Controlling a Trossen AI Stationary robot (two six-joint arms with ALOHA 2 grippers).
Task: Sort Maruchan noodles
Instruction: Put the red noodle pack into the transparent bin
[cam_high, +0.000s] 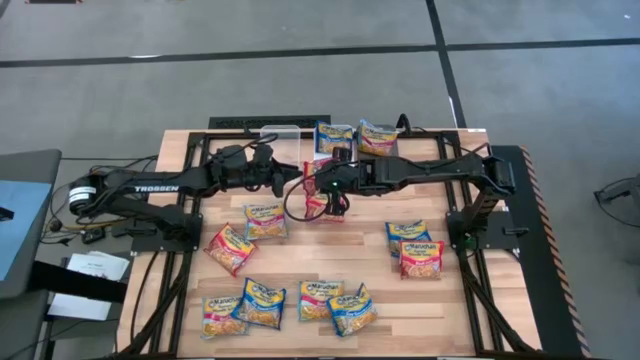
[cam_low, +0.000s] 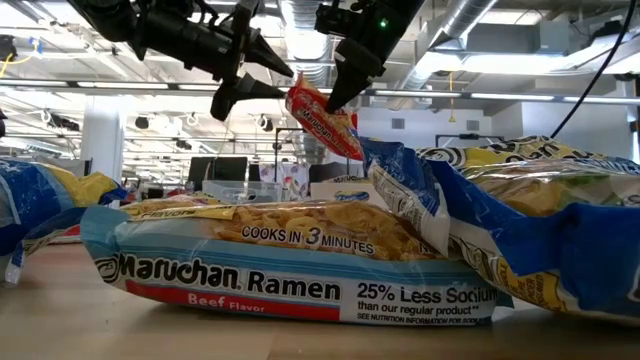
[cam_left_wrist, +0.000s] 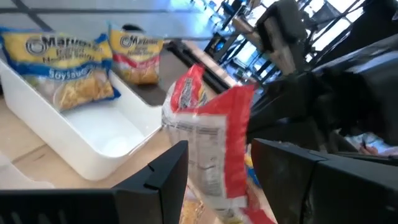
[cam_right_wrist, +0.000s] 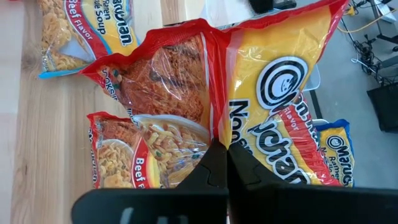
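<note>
Right gripper (cam_high: 334, 205) pinches red packet (cam_low: 323, 122) by its edge, dangling mid-air over table centre; the packet's long axis probably hangs tilted downward. Left gripper (cam_low: 262, 72) is part open just beside it, nearer arm for a handover, packet between its fingers (cam_left_wrist: 163, 180)

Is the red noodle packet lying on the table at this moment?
No, the red packet hangs in the air, pinched by the right gripper above the table.
</note>
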